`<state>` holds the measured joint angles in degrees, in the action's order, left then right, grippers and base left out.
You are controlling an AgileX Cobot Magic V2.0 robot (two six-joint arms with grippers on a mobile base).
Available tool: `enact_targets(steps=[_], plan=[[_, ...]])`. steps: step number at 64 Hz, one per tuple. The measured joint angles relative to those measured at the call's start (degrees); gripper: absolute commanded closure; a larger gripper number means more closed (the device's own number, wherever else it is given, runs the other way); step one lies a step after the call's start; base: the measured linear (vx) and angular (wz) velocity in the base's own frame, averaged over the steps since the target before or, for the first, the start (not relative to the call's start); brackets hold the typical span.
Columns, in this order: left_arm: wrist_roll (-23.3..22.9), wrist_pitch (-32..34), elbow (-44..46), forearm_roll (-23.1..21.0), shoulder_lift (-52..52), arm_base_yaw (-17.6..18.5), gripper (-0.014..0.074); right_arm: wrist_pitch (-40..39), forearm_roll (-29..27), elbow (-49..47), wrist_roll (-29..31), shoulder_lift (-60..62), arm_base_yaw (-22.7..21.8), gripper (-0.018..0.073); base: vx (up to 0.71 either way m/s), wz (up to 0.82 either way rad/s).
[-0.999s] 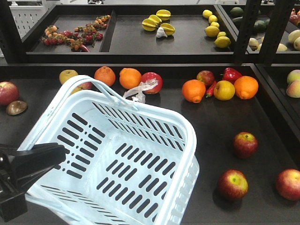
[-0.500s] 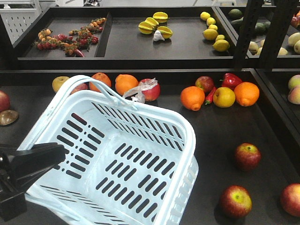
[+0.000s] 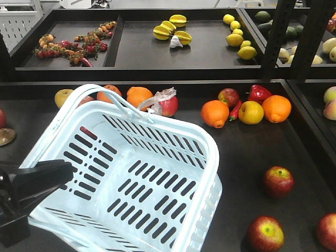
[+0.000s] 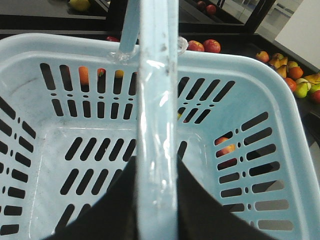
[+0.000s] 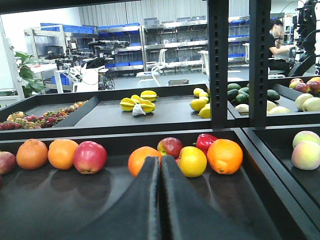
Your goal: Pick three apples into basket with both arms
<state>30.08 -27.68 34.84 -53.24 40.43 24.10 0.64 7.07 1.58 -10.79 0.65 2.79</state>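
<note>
Since a second ago your three apples (image 3: 278, 181) have dropped lower in the front view, two of them now close to its bottom edge, while the basket (image 3: 209, 157) sits where it did against the left end effector (image 3: 52, 176). You have that end effector clamped on the basket's loop handle (image 4: 157, 100), its black fingers (image 4: 200, 215) hugging the handle from both sides. Your right end effector (image 5: 160, 167) is pressed fully closed, holding nothing, above the dark surface (image 5: 60, 210) and facing a row of oranges (image 5: 224, 155). The apples lie on the surface right of the basket, which sits between them and the left end effector.
</note>
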Motion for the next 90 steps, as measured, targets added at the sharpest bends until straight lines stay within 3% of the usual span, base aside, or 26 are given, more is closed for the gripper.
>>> enact_targets(steps=[81,90], plan=[[0.0,0.1,0.0,0.0,0.0,0.0,0.0604,0.0,0.0,0.0,0.0,0.0,0.0,0.0564,0.0,0.0],[0.4,0.6,0.0,-1.7,0.7,0.0,0.0604,0.0,0.0,0.0,0.0,0.0,0.0,0.0564,0.0,0.0]])
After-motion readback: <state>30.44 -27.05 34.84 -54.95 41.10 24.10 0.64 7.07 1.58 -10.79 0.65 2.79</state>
